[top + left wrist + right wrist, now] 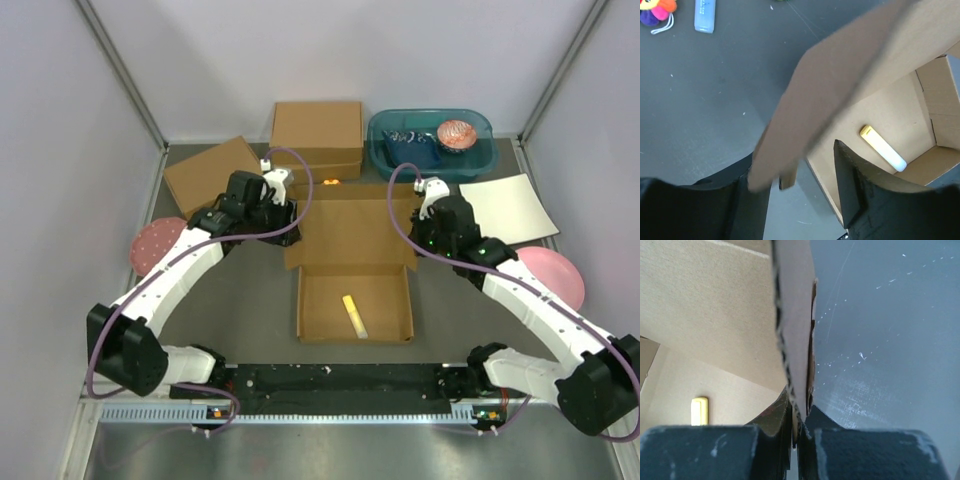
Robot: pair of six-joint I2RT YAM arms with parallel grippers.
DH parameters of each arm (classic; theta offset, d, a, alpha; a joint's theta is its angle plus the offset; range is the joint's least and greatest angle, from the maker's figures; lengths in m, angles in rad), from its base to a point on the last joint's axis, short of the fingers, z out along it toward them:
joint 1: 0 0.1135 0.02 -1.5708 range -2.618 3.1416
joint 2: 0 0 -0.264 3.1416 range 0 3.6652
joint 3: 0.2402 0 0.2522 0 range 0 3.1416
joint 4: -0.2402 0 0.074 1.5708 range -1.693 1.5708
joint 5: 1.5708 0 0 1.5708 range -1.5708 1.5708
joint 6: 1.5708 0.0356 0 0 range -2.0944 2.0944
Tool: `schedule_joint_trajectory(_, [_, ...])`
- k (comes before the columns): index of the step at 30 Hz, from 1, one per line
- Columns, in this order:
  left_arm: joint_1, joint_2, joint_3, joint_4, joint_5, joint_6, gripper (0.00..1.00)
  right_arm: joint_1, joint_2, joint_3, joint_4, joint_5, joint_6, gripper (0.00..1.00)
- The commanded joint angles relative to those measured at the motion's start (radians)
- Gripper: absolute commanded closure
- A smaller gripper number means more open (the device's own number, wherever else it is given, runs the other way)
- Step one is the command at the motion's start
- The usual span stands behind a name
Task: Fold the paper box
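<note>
Brown cardboard is forming a shallow paper box (380, 300) in the middle of the counter (250, 310), a little toward its near edge, between the two arms. The tray is lying flat with its walls up and its mouth facing the ceiling, and a yellow tube (354, 315) is lying inside it. The lid (350, 230) is joined to the far wall of the tray and seems to be held off the counter. So the long axis of the whole sheet is running from the near edge of the counter toward the far edge, and the free end of the lid is pointing away from the arms.

The right gripper (799, 412) is pressing its fingers together on the right side edge of the lid, pinching the cardboard. The left gripper (792, 165) is standing spread, with the left corner of the lid between its fingers; I am not seeing both fingers touching it.

I am judging that the step in hand is closing the lid over the tray. The next move is asking the left gripper to close on its edge. Then both arms should be bringing the lid toward the near edge at equal height, so that the side flaps are sliding inside the walls.
</note>
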Motion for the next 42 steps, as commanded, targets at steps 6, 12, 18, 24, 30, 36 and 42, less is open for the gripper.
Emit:
schedule_joint_trajectory(6, [0.006, 0.031, -0.009, 0.026, 0.006, 0.025, 0.46, 0.015, -0.030, 0.007, 0.021, -0.006, -0.015, 1.00])
schedule_joint_trajectory(12, [0.006, 0.034, -0.013, 0.027, 0.012, 0.028, 0.70, 0.018, -0.029, 0.004, 0.021, -0.002, -0.014, 1.00])
schedule_joint_trajectory(18, [-0.004, 0.035, -0.019, 0.037, 0.043, -0.001, 0.92, 0.020, -0.030, 0.006, 0.018, 0.009, 0.002, 1.00])
schedule_joint_trajectory(24, [-0.068, -0.024, -0.084, 0.151, -0.049, -0.076, 1.00, 0.035, -0.027, 0.004, 0.015, 0.036, 0.084, 1.00])
schedule_joint_trajectory(30, [-0.148, -0.123, -0.243, 0.351, -0.187, -0.190, 1.00, 0.109, -0.033, -0.003, 0.016, 0.135, 0.173, 1.00])
schedule_joint_trajectory(36, [-0.211, -0.247, -0.407, 0.570, -0.367, -0.303, 1.00, 0.129, -0.087, -0.071, 0.059, 0.194, 0.304, 1.00])
schedule_joint_trajectory(42, [-0.241, -0.324, -0.495, 0.675, -0.460, -0.412, 1.00, 0.153, -0.117, -0.117, 0.074, 0.242, 0.384, 1.00])
